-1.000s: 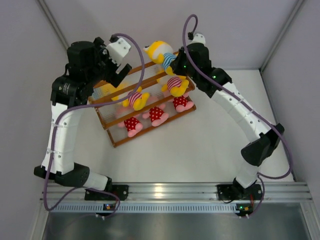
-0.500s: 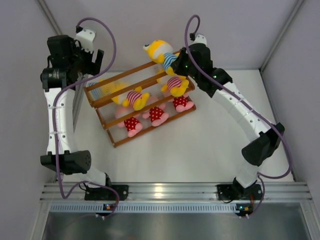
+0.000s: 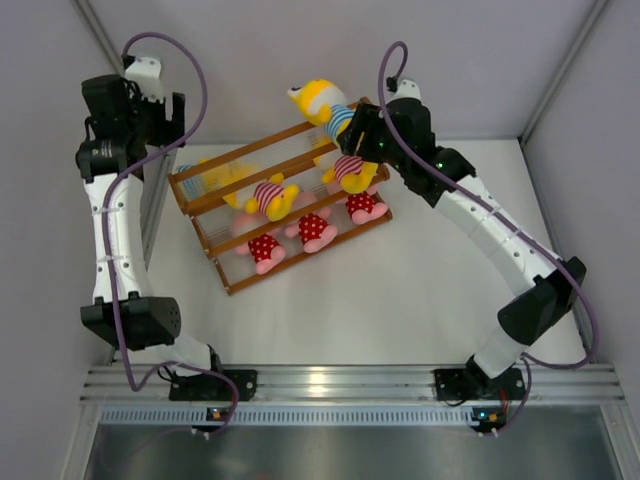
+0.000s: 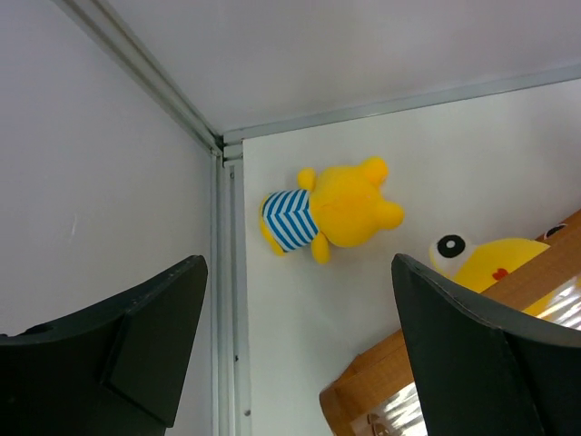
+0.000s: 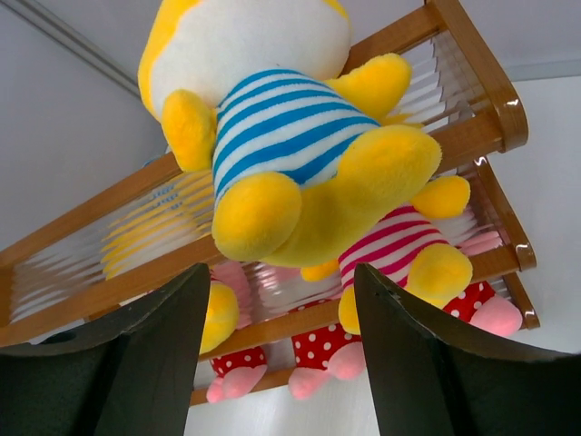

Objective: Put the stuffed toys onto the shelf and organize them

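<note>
The shelf [image 3: 300, 222] stands tilted at the back of the table and holds several stuffed toys. A yellow toy in a blue-white shirt [image 3: 326, 108] sits on the top bar, large in the right wrist view [image 5: 289, 136]. My right gripper [image 3: 358, 126] [image 5: 281, 283] stands open just below and in front of it, not touching. Pink-striped yellow toys [image 3: 268, 195] fill the middle tier, red-dotted pink ones [image 3: 315, 231] the lowest. Another blue-striped yellow toy [image 4: 331, 209] lies on the table behind the shelf's left end. My left gripper [image 3: 172, 118] [image 4: 298, 300] hangs open above it.
The left wall and its metal corner post [image 4: 218, 272] run close beside the lying toy. The shelf's wooden end bar [image 4: 427, 372] juts into the left wrist view, with a yellow toy's eye [image 4: 449, 246] peeking over it. Bare white table [image 3: 420, 290] lies right of the shelf.
My right gripper has opened and let go of the blue-striped toy on the top bar, drawing back a little. My left arm has swung left, away from the shelf, toward the back corner.
</note>
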`<state>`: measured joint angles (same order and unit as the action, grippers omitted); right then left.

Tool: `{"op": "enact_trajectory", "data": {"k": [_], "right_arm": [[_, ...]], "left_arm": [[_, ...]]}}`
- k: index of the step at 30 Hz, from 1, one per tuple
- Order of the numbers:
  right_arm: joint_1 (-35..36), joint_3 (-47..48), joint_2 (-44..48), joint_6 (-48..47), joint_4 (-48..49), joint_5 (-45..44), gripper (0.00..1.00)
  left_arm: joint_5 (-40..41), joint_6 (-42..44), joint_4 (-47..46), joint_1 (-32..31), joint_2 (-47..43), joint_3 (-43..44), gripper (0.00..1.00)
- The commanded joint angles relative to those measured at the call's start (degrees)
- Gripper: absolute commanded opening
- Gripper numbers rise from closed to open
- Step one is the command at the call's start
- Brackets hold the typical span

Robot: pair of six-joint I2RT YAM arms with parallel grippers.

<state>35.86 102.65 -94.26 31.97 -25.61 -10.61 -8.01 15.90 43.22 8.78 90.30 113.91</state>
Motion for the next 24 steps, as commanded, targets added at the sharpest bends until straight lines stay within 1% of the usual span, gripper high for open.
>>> {"op": "enact_trajectory", "data": {"k": [1, 5, 6, 8, 11, 15, 18, 19, 20, 24], "right_arm": [[-0.3, -0.5, 4.2, -1.6, 3.1, 0.3, 0.65], [-0.3, -0.7, 5.0, -3.0, 2.7, 1.0, 0.66], [-0.3, -1.0, 5.3, -3.1, 2.7, 1.0, 0.66], [-0.3, -1.9, 6.1, -3.5, 3.3, 1.2, 0.66], [-0.3, -3.5, 7.2, -3.8, 4.5, 1.7, 0.66], [-0.3, -5.2, 8.2, -4.3, 4.5, 2.3, 0.66], [-0.3, -6.9, 9.3, -4.5, 4.5, 2.9, 0.66], [-0.3, -7.5, 9.9, -4.6, 4.5, 3.1, 0.66], [-0.3, -7.9, 10.2, -4.7, 4.3, 3.1, 0.66], [-0.3, -10.4, 11.6, -4.7, 4.3, 3.7, 0.66]], "left_arm": [[-1.7, -3.4, -4.7, 1.4, -0.4, -0.3, 0.88], [2.4, -3.5, -4.7, 1.5, -1.9, -1.3, 0.88], [4.3, -3.7, -4.7, 1.5, -3.5, -2.1, 0.88], [5.6, -4.1, -4.7, 1.5, -5.4, -3.9, 0.86], [5.9, -5.4, -5.0, 1.5, -9.3, -8.9, 0.84], [3.5, -6.1, -5.0, 1.5, -14.2, -16.9, 0.84], [5.5, -5.4, -7.0, 1.5, -18.7, -22.9, 0.84], [6.7, -5.2, -8.4, 1.5, -19.9, -27.4, 0.84], [9.3, -5.2, -11.2, 1.5, -22.4, -29.8, 0.86], [14.2, -7.8, -16.4, 1.5, -25.8, -36.6, 0.92]]}}
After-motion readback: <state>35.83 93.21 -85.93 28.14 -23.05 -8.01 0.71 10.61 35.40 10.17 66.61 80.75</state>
